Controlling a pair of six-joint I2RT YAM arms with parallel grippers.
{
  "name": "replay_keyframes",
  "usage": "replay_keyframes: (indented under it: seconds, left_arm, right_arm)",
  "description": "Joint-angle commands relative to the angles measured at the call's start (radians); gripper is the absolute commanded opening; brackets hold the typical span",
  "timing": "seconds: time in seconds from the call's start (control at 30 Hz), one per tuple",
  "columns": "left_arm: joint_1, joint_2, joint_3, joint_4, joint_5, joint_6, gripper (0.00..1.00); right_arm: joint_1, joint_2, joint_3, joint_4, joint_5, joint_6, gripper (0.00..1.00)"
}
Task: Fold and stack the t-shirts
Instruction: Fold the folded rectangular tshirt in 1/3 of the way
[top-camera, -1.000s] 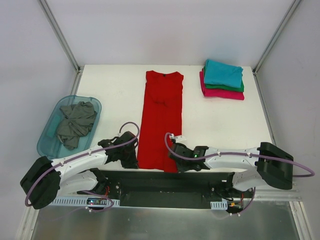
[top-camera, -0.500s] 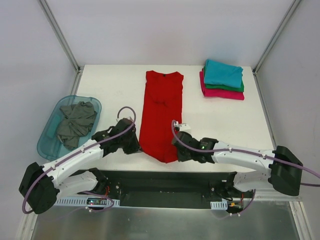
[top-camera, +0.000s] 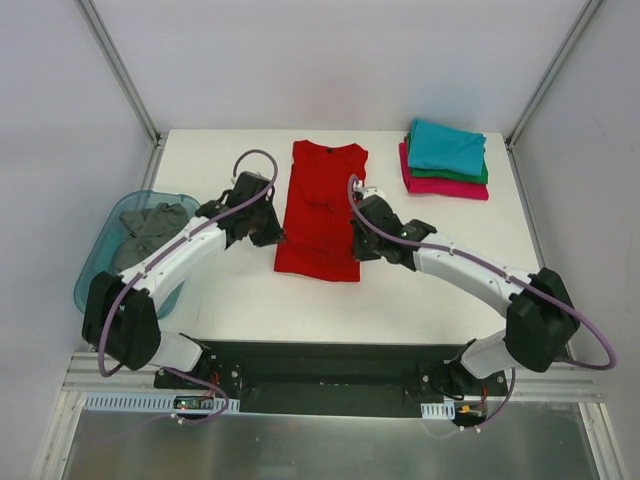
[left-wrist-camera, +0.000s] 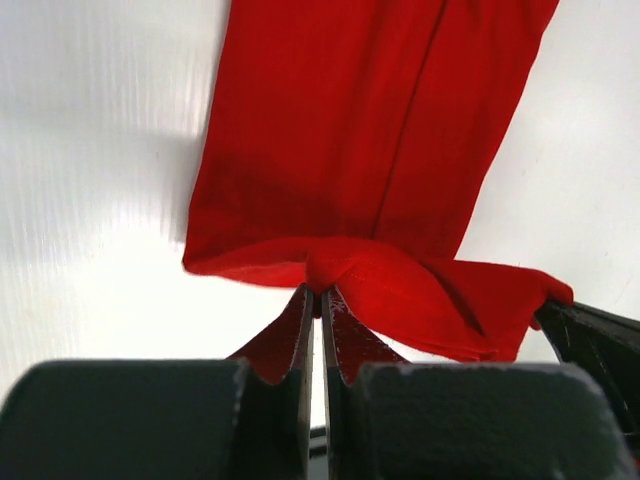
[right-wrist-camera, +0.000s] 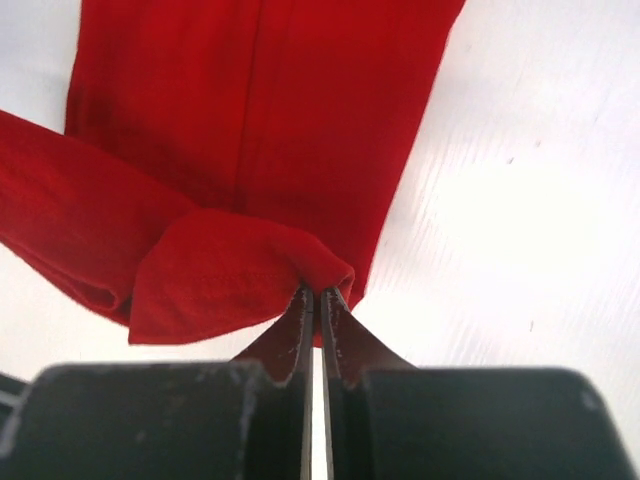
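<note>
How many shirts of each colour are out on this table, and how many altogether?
red t-shirt: 1
teal t-shirt: 1
green t-shirt: 1
pink t-shirt: 1
grey t-shirt, crumpled in the blue tub: 1
Total: 5 t-shirts

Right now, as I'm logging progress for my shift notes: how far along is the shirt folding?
Done: teal shirt, green shirt and pink shirt sit folded in a far-right stack. In hand: left gripper and right gripper are shut on the red shirt, near hem doubled over its body. Left: finishing that fold, stacking it, then the grey shirt in the blue tub.
</note>
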Motion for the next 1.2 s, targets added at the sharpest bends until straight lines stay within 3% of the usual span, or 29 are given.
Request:
replay_keyframes:
  seconds: [0.0,0.37,0.83,0.93,1.03,1.07,1.17]
  left_arm:
    - [0.052,0.110,0.142,-0.003,0.016,0.094,0.00]
    - [0.153,0.411,0.396,-0.003,0.131,0.156,0.00]
    - [0.199,0.581,0.488,-0.006,0.183,0.172,0.00]
    - [0.204,0.608,0.497,-0.005,0.196,0.174,0.07]
    - [0.207,0.620,0.506,-0.009,0.202,0.180,0.25]
    - [0.210,0.620,0.512,-0.012,0.217,0.186,0.39]
    - [0.211,0.592,0.508,-0.024,0.237,0.199,0.57]
  right_arm:
    - [-0.081,0.077,0.098,0.056,-0.071,-0.094,0.00]
    - [-0.229,0.273,0.232,0.142,-0.230,-0.146,0.00]
    - [-0.285,0.435,0.327,0.178,-0.207,-0.140,0.01]
    - [-0.296,0.458,0.333,0.186,-0.166,-0.133,0.04]
    - [-0.308,0.479,0.350,0.186,-0.189,-0.137,0.14]
    - [-0.311,0.487,0.362,0.172,-0.190,-0.143,0.24]
    - [-0.311,0.475,0.372,0.134,-0.190,-0.159,0.61]
